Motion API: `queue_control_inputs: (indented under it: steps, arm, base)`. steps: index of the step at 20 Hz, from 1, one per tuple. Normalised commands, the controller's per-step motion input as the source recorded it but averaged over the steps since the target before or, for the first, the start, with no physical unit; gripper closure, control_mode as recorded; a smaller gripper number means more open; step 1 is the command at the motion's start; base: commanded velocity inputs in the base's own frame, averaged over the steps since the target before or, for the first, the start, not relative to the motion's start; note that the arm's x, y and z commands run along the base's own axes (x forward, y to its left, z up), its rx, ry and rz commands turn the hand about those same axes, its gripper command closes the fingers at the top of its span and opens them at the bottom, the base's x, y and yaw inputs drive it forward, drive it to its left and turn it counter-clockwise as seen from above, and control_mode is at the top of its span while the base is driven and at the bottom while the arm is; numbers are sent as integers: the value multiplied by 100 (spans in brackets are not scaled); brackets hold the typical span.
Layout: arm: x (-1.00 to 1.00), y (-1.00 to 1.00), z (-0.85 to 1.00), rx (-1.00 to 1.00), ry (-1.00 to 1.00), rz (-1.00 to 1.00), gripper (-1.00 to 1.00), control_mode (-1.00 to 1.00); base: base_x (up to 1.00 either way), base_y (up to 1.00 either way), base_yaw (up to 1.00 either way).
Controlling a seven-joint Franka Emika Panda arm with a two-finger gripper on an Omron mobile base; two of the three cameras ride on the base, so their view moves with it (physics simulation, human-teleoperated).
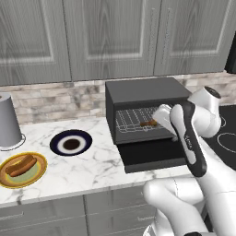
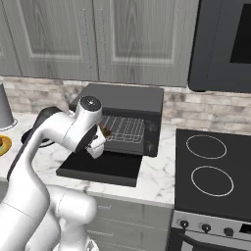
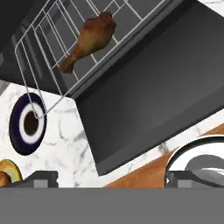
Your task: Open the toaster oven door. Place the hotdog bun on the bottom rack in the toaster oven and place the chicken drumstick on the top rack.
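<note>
— Where is the hotdog bun [image 1: 21,166]?
— On the yellow plate [image 1: 38,177], far left of the pincer [image 1: 171,133] — long side slanting.
— Is the pincer gripping?
— No, wide open, empty, by the toaster oven [image 1: 147,94]. The chicken drumstick [image 3: 89,40] lies on a rack.

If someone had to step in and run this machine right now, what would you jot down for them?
Tool: open, holding nothing, just in front of the toaster oven.
Toaster oven door: folded down flat on the counter, open.
Chicken drumstick: lying on a wire rack pulled partway out; which of the two racks cannot be told for sure.
Hotdog bun: on the yellow plate, left end of the counter.
Dark blue plate: nothing on it.
Done: door open, drumstick placed.
Left: bun onto the bottom rack.
</note>
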Motion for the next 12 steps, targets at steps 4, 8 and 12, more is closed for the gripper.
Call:
queue_control_inputs:
  steps: [4,8,12]
  arm:
    - [18,5,-41,-34,-21,34,-100,-100]
    - [6,0,-43,-24,-25,33,-100,-100]
    - [50,0,-28,-16,-3,17,-100,-100]
  base:
    - [0,0,0]
    - [0,0,0]
    - [0,0,0]
